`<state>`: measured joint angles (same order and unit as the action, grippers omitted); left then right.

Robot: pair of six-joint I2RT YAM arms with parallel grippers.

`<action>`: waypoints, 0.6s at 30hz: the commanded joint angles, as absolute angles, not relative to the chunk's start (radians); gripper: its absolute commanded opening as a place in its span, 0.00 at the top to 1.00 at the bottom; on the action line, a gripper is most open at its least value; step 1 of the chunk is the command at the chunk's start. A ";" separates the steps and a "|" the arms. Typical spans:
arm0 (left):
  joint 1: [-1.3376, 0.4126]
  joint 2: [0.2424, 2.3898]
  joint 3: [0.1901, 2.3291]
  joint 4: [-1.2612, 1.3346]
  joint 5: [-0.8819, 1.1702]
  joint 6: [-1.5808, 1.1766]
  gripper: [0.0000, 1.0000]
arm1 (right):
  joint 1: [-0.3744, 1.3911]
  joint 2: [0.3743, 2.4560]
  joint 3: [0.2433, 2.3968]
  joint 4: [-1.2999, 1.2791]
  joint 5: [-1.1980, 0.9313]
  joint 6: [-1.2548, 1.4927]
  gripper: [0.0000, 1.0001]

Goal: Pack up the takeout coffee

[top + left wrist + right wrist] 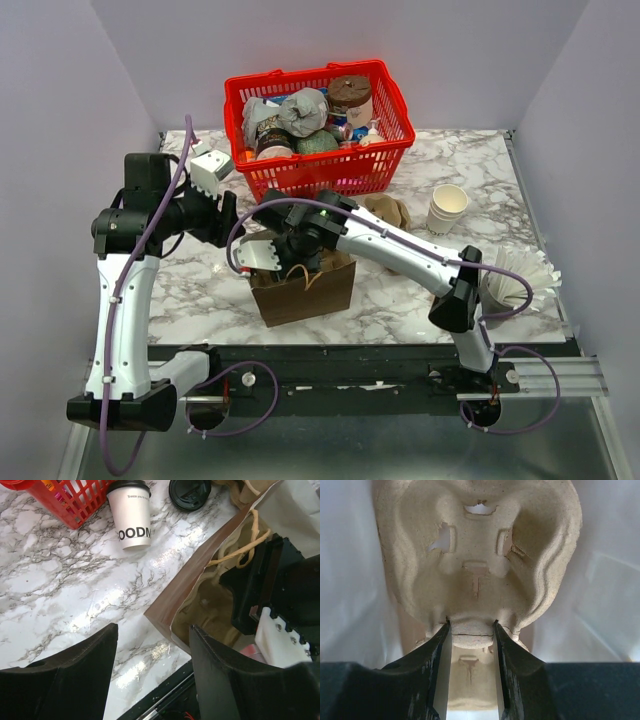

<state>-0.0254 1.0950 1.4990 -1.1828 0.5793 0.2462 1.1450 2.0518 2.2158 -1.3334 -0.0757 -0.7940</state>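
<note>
Left gripper [152, 630]: fingers [75, 680] stand wide apart, nothing between them. It hangs over bare marble table [60, 580], just beside the near corner of the brown paper bag [200, 580]. In the overhead view this gripper [226, 215] sits left of the bag [305, 290], in front of the red basket [390, 100].

Right gripper [470, 625]: clamped on the narrow middle of a pulp cup carrier [480, 555]. Both fingers [437, 655] press against the sides of this narrow part. The carrier's moulded hollows and cut-outs face the wrist camera, with white surface behind on either side. Overhead, the right gripper [262, 255] is at the open top of the bag. The left wrist view shows its black and white body [270, 590] inside the bag mouth, next to the tan rope handles.

Takeout coffee [131, 517]: stands on the marble, black dome lid on, dark print facing the left wrist camera. It is just beside the corner of the red basket [65, 500] and outside the bag, well apart from the left fingers. I cannot pick it out in the overhead view.

Loose black lid [190, 493]: flat on the table, near the cup, between it and the bag.

Basket: filled with mixed items, at the far side of the table. Stack of lidless paper cups [447, 208]: right of the basket, well apart from both grippers.
</note>
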 commanded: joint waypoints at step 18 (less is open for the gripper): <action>-0.017 1.062 1.483 -1.169 0.537 0.245 0.32 | 1.144 2.013 1.960 -1.270 -0.121 -0.752 0.87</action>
<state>-0.0254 1.0733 1.4818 -1.1675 0.5606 0.2466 1.1442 2.0468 2.0075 -1.2930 -0.1226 -0.7731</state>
